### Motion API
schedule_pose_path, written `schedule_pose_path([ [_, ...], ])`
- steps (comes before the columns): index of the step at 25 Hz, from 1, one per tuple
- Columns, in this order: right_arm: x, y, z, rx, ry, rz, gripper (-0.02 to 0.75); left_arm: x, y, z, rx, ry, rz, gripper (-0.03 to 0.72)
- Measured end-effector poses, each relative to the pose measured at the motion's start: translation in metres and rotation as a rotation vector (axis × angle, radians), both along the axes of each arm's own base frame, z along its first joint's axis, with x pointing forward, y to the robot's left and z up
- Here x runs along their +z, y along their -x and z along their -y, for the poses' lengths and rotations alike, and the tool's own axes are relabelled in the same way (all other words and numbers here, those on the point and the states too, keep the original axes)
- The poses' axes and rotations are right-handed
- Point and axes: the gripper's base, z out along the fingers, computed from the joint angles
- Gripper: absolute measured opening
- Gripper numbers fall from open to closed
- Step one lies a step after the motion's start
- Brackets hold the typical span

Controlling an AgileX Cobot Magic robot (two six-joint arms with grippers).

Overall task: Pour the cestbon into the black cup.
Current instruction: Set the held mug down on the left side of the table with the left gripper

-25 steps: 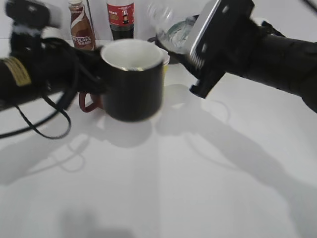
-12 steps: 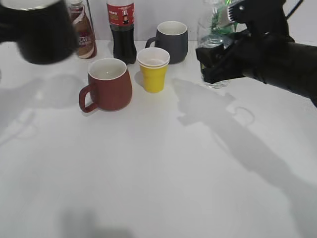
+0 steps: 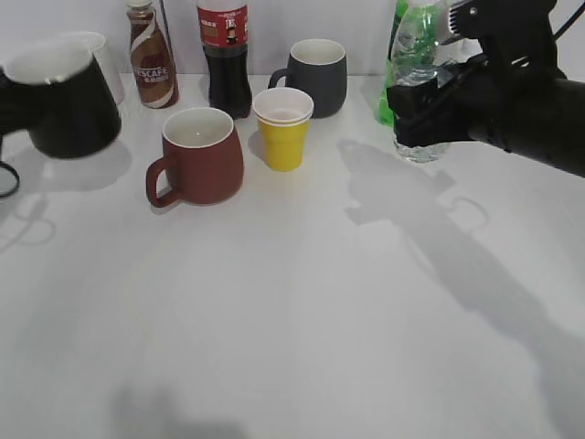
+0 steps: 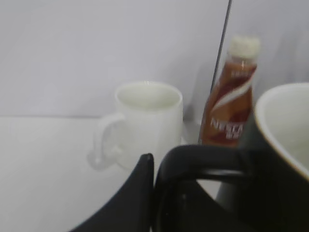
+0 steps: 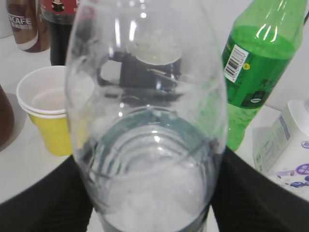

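bright, soft table [image 3: 302, 311] shadows; left wrist view blurry.

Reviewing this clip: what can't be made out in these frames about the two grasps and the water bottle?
- Left tool: cut off by the exterior view's left edge; the left wrist view shows only a dark finger by the glossy black mug's handle.
- Right tool: its fingers are only dark blurs on either side of the clear ribbed water bottle in the right wrist view.
- Bottle's mouth: cut off by the top edge in the right wrist view and in the exterior view.

Exterior view slants down at the table [image 3: 302, 320]; both wrist views sit close, sharing its back-row bottles.
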Motion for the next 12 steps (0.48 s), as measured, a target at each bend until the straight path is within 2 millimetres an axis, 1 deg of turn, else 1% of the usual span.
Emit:
schedule_pose_path([
  [2, 0.000, 0.000, 0.000, 0.000, 0.000, 0.000, 0.482, -0.020, -0.006, 0.000, -0.010, -0.030, -0.020, 0.040],
  [6, 0.000, 0.000, 0.000, 0.000, 0.000, 0.000, 0.482, -0.053, -0.014, 0.000, -0.014, -0.038, -0.055, 0.040],
  [9, 0.000, 0.000, 0.000, 0.000, 0.000, 0.000, 0.482, -0.065, -0.016, 0.000, -0.011, -0.032, -0.062, 0.040],
  [12, 0.000, 0.000, 0.000, 0.000, 0.000, 0.000, 0.482, -0.070, -0.016, 0.000, -0.011, -0.030, -0.064, 0.040],
])
